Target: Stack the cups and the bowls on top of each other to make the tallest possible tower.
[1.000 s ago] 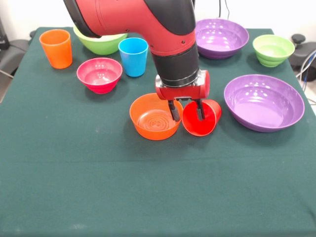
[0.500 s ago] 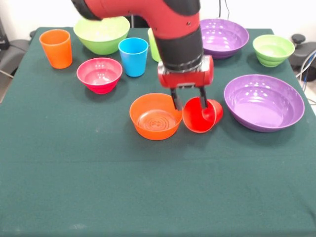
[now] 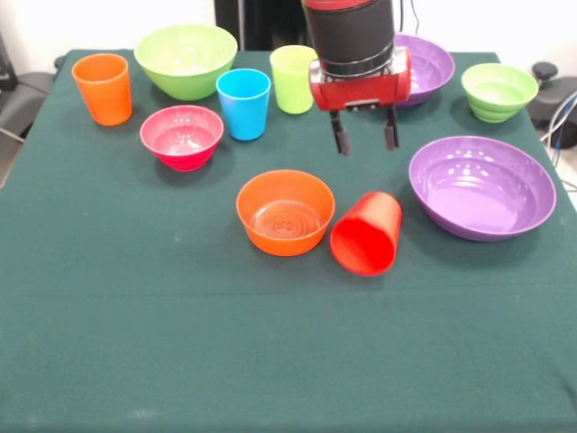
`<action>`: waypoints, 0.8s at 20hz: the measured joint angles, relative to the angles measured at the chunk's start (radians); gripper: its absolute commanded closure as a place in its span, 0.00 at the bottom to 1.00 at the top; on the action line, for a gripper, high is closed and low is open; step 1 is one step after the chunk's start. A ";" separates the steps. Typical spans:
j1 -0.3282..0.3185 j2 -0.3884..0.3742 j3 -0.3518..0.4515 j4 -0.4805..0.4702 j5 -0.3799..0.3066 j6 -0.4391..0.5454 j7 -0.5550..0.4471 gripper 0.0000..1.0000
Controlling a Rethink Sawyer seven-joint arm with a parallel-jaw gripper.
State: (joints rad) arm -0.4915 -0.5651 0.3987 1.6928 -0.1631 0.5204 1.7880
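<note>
Gripper (image 3: 365,140) hangs above table (image 3: 135,343), fingers apart, empty, well clear of everything. Just below, toward viewer: red cup (image 3: 366,234) on its side, mouth facing camera, touching or nearly touching orange bowl (image 3: 285,211) to its left. Large purple bowl (image 3: 481,186) at its right. Lime cup (image 3: 294,78), blue cup (image 3: 243,103), orange cup (image 3: 103,87) upright further back. No tower yet. Red cup likely light, stiff, smooth plastic; will roll if nudged. Best hold: pinch across rim wall.

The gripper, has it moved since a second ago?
Yes. The gripper has risen and pulled back from the red cup lying on its side beside the orange bowl, and now hangs open and empty above it.
</note>
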 measured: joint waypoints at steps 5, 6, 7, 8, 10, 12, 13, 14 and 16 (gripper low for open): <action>0.001 0.005 0.005 0.015 0.000 0.000 0.000 0.00; 0.001 0.006 0.005 0.015 0.000 0.000 0.000 0.00; 0.001 0.010 0.005 0.016 0.000 0.000 0.000 0.00; 0.001 0.012 0.005 0.016 0.000 0.000 0.000 0.00; 0.001 0.019 0.005 0.016 0.000 0.000 0.000 0.00; 0.001 0.025 0.005 0.016 0.000 0.000 0.000 0.00; 0.001 0.026 0.005 0.016 0.000 0.000 0.000 0.00; 0.001 0.026 0.005 0.016 0.000 0.000 0.000 0.00; 0.002 0.026 0.005 0.016 0.000 0.000 0.000 0.00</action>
State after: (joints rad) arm -0.4896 -0.5391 0.4041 1.7087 -0.1631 0.5204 1.7880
